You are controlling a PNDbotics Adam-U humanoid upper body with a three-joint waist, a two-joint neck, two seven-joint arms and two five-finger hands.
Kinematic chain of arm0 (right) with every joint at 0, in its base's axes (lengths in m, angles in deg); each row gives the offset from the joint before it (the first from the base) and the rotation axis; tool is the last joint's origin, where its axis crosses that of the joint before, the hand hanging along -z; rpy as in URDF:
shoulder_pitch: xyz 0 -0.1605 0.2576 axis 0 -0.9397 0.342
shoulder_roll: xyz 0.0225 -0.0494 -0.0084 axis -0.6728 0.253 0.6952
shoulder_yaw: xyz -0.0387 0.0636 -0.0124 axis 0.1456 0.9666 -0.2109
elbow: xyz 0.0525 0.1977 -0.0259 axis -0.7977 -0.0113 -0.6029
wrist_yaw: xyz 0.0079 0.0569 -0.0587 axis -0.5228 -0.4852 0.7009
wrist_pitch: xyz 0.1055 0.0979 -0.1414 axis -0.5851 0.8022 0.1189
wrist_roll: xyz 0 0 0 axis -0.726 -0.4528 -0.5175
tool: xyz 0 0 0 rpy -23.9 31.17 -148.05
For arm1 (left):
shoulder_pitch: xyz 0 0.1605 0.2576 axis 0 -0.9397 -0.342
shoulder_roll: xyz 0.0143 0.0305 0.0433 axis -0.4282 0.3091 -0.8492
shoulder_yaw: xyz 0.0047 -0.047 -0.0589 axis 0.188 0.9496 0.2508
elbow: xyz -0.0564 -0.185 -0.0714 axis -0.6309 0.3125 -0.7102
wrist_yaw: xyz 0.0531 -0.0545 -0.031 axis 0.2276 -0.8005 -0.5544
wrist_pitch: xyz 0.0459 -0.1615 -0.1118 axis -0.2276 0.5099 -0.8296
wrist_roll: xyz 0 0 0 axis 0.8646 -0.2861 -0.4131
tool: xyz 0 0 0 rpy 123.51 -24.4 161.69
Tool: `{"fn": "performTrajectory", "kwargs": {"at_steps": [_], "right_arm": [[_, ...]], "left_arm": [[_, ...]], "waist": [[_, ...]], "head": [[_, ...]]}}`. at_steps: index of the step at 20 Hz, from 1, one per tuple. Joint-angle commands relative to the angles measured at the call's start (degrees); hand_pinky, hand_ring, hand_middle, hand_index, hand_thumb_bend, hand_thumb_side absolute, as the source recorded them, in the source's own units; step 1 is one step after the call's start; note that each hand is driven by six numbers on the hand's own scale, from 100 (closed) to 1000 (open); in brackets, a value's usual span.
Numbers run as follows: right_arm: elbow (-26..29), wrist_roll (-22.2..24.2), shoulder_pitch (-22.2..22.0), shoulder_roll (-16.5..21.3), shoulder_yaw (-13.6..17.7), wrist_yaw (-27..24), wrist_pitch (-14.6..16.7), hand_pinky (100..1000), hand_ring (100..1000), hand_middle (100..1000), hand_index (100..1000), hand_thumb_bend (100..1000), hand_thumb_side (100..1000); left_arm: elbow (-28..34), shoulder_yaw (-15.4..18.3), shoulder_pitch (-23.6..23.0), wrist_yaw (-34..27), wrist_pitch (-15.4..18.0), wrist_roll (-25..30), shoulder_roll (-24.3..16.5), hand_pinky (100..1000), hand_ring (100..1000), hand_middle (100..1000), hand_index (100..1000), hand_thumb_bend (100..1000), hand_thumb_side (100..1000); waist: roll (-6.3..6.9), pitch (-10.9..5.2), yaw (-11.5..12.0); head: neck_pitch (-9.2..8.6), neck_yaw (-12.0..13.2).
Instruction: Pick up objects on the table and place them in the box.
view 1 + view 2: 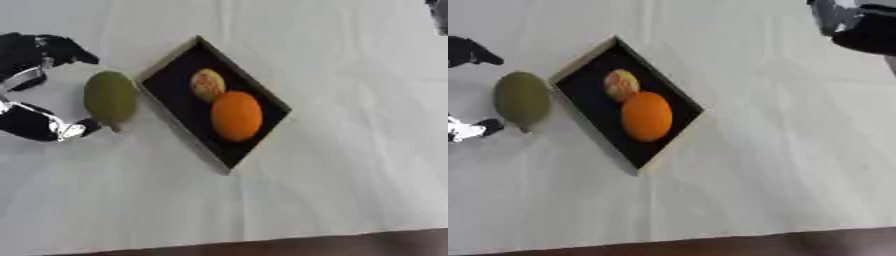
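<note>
Mango (110,99), green and oval, lies on the white table (350,165) right in the span of the left hand (35,82); one dark finger reaches past the fruit's far end, the thumb tip sits at its near, pointed end. Fingers apart, curved around the fruit's length but not clamped; contact at the near tip looks likely, at the far end cannot tell. Box (162,67), a shallow black tray with a pale rim, lies just beyond the mango on the side away from the palm, nearly touching it. Inside it already: an orange (236,116) and a smaller yellowish fruit (207,85), touching each other. Judgement: step in hand is closing on the mango. Close end to end, so the rounded skin does not squirt out sideways. Lift clear of the rim before moving across. Set it in the free strip of the tray nearest the hand, not onto the orange. Right hand (859,25) shows only partly, high and well away; its fingers unreadable.
</note>
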Motion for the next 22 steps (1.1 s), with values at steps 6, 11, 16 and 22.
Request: {"fn": "performTrajectory", "kwargs": {"at_steps": [6, 11, 16, 22], "right_arm": [[0.9, 0.0, 0.3, 0.6, 1.1, -0.4, -0.1, 911, 782, 686, 792, 100, 283], [0.9, 0.1, 0.0, 0.2, 1.2, -0.8, -0.4, 912, 781, 684, 791, 100, 302], [0.9, 0.1, -0.4, -0.1, 1.4, -1.1, -0.7, 912, 780, 683, 791, 100, 315], [0.9, 0.1, -1.0, -0.4, 1.7, -1.1, -1.3, 912, 780, 683, 791, 100, 327]], "left_arm": [[-7.1, -0.3, 2.8, 3.9, 1.6, 0.2, 1.8, 774, 776, 772, 886, 479, 429], [-10.1, -0.7, 3.9, 4.9, 2.3, -1.2, 3.3, 731, 724, 710, 837, 402, 364], [-10.3, -0.2, 4.3, 4.3, 1.9, -6.5, 4.3, 631, 580, 561, 717, 176, 229], [-8.0, 1.4, 3.9, 0.2, -0.1, -14.2, 4.5, 589, 525, 510, 659, 100, 194]], "waist": [[0.18, -0.92, -0.2], [0.15, -0.91, -0.3], [0.23, -0.97, -0.4], [0.32, -1.17, -0.4]], "head": [[-0.23, 0.4], [-0.21, 0.5], [-0.21, 0.6], [-0.27, 0.4]]}}
